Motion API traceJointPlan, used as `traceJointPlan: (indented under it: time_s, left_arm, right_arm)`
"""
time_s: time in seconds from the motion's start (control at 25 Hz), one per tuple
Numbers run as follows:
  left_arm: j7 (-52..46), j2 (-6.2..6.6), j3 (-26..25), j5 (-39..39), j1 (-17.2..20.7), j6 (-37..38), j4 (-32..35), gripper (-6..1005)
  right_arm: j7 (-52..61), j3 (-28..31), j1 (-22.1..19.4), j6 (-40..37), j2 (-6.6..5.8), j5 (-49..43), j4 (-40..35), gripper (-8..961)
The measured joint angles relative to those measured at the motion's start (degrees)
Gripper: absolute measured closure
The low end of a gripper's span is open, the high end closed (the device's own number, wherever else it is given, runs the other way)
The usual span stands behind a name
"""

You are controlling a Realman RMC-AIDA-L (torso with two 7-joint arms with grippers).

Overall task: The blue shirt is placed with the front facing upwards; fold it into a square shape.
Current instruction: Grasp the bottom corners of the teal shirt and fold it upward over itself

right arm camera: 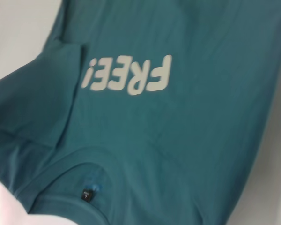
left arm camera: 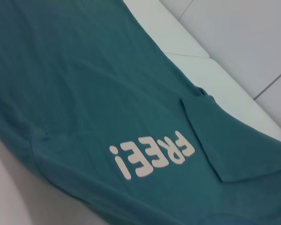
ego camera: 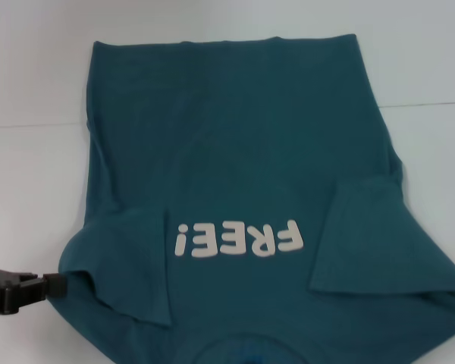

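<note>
The white desk (ego camera: 30,68) carries the blue shirt (ego camera: 235,136), which is spread out over most of it, with its neck end held up off the desk by the pincers. The shirt's front faces up. Its neck end is near the robot and its bottom hem is on the far side. Both short sleeves are folded in over the body, one on each side of the pale "FREE!" print (ego camera: 237,239).

The left pincer (ego camera: 54,285) is low at the left edge of the head view. Its black tip touches the edge of the shirt by the left sleeve (ego camera: 125,265). Its fingers are together, pinching cloth. The right pincer is not seen in any picture.

The head view shows most of the shirt and the left pincer. The left wrist view shows the print, the right sleeve (left arm camera: 234,140) and the desk's far edge, but no pincer. Only the right wrist view shows the round neck (right arm camera: 61,173) well, with a small dark label (right arm camera: 87,195) inside it.
</note>
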Motion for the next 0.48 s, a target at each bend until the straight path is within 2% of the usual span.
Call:
traceJointPlan:
  time_s: [0.28,0.48]
  left_arm:
    - [-0.66,-0.04,-4.97,-2.68,1.01,5.93,-1.01,964]
    - [-1.41,-0.31,-8.47,-3.53,2.57,9.68,-3.87,964]
  right_arm:
    - [-1.92,0.27,-3.86,-1.35,-1.09,2.96,0.45,931]
    - [-1.22,-0.38,-6.3,-1.72,-2.8,7.81,1.74,932]
